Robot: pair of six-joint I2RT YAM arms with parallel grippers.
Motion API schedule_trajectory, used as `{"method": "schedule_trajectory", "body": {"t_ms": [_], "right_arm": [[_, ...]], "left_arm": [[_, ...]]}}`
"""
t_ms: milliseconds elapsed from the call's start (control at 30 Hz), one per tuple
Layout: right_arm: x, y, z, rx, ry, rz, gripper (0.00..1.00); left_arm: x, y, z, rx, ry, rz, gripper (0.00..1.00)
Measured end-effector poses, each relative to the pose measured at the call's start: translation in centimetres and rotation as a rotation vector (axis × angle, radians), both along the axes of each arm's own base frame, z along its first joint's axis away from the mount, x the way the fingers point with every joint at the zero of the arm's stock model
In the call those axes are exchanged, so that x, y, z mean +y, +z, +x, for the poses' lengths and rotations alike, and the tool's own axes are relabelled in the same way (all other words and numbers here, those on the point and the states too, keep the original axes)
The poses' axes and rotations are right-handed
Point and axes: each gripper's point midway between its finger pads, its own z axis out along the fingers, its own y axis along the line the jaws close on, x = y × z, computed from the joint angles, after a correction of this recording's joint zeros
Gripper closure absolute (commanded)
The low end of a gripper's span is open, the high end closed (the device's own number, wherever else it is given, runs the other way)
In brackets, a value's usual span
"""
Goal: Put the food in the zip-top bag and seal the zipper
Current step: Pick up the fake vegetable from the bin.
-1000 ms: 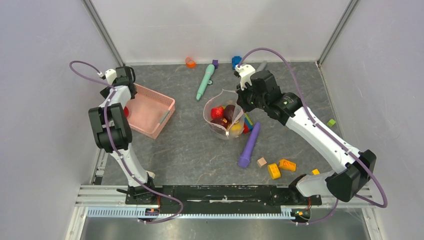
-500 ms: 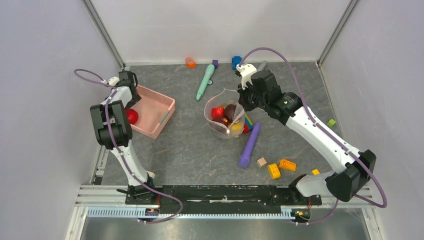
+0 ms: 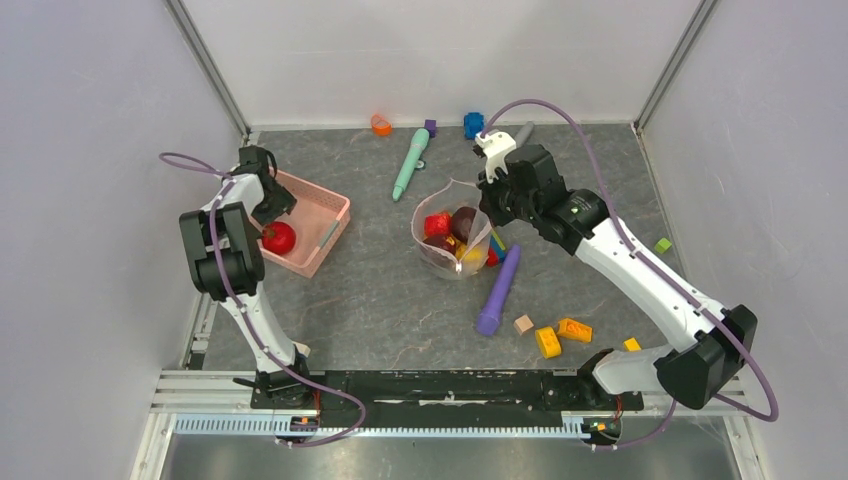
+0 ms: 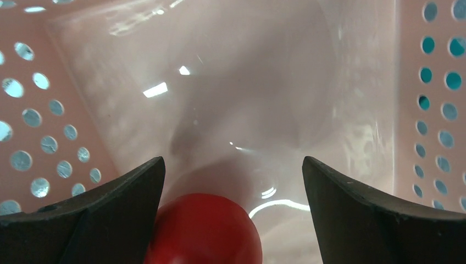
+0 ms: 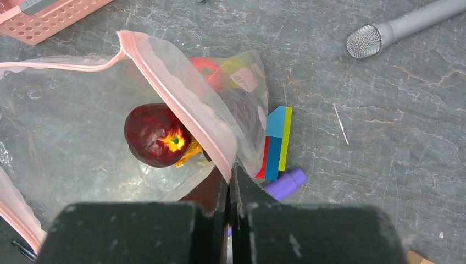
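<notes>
Step in hand: pick-up from the pink basket [image 4: 55, 137]. The left gripper [image 4: 232, 165] hovers inside it, jaws wide; the red fruit [image 4: 203, 228] sits low, nearer the left finger. The right gripper [image 5: 231, 177] is clamped on the zipper [image 5: 181, 104], holding the zip-top bag [image 5: 60, 110] open with other food [image 5: 156, 135] inside. Suggested: centre over the fruit, descend, close gently; its gloss suggests it may slip or roll.
</notes>
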Motion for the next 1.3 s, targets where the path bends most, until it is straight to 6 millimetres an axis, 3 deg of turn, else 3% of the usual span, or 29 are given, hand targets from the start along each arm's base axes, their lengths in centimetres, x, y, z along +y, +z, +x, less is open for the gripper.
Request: {"method": "schedule_trajectory", "body": {"t_ms": [200, 367, 600, 833, 1100, 1300], "right_arm": [[-0.2, -0.1, -0.2, -0.001, 0.001, -0.001, 1.0], [-0.4, 0.1, -0.4, -0.007, 0.002, 0.0, 1.0], [-0.6, 0.0, -0.6, -0.01, 0.002, -0.001, 1.0], [-0.8, 0.4, -0.8, -0.024, 0.002, 0.006, 1.0], [-1.0, 0.6, -0.9, -0.033, 0.004, 0.007, 1.0], [-1.0, 0.6, -0.9, -0.039, 0.006, 0.005, 1.0]], "left_arm": [[-2.0, -0.2, -0.7, 0.025, -0.065, -0.097, 0.0], [-3.5, -1.3, -2.7, 0.084, -0.119, -0.152, 0.0], [-5.3, -0.2, -3.0, 0.056, -0.16, -0.201, 0.01], [-7.7, -0.4, -3.8, 0.065, -0.212, -0.245, 0.13], [-9.4, 0.6, -4.1, 0.04, -0.255, -0.276, 0.47], [-9.6, 2.2, -4.2, -0.001, -0.263, -0.274, 0.52]]}}
